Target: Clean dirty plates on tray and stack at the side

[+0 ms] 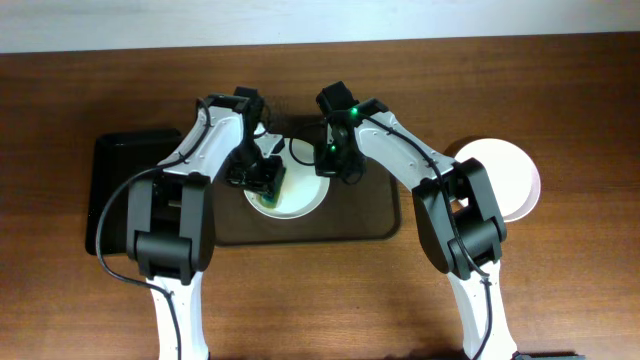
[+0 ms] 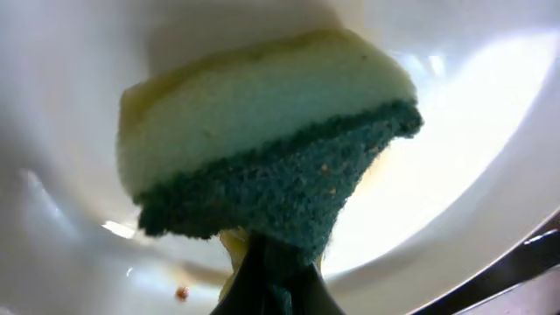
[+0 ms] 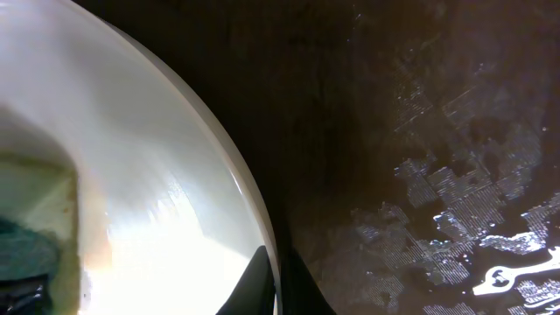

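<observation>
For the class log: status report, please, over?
Left gripper shut on yellow-and-green sponge, on round white plate. Right gripper pinching its rim. Plate on dark brown rectangular tray. No obstruction seen.

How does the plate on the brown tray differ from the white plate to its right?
The tray plate lies on the brown tray; the right plate sits on bare table. The tray plate has a sponge pressed on it by the left gripper and its rim pinched by the right gripper; the right plate is untouched. Both are round and white.
</observation>
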`<state>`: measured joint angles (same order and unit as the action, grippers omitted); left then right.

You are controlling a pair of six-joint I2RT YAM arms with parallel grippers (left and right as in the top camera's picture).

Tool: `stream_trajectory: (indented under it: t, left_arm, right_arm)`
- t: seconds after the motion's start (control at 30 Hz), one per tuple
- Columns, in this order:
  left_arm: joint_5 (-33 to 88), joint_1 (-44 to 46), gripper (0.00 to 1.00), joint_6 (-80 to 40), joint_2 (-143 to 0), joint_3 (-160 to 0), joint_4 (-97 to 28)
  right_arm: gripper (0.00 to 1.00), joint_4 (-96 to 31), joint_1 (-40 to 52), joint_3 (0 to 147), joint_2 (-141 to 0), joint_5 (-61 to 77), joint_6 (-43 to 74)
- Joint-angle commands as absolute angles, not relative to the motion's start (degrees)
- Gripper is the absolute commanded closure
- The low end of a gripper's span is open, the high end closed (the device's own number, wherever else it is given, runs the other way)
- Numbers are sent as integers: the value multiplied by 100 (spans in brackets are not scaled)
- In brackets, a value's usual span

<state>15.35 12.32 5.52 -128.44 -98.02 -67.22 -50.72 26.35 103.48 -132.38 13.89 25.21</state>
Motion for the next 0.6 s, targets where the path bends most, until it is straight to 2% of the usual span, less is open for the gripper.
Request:
stream_trajectory:
  t: [0.0, 0.07, 0.23, 0.3, 0.43, 0.57]
  left_arm:
    - [1973, 1208, 99, 867, -13039, -9701, -5916]
    - [1601, 1160, 99, 635, -13039, -9701, -5015]
    - [-176, 1160, 99, 209, -13039, -9701, -4311]
    - [-615, 1155, 99, -12, -13039, -9701, -4434]
    - [-687, 1140, 99, -239, -13039, -9701, -5273]
    - [-10, 1160, 99, -19, -13039, -9703, -6029]
  right_arm:
    - [96, -5162, 2587, 10151, -13443, 987, 2534]
    - [96, -5164, 2587, 10151, -13443, 987, 2534]
    - [96, -5179, 2587, 10151, -13443, 987, 2534]
    - [96, -5179, 2587, 10151, -13443, 987, 2534]
    - [96, -5179, 2587, 10151, -13443, 985, 2532]
    - [96, -5183, 2587, 10151, -13443, 991, 2532]
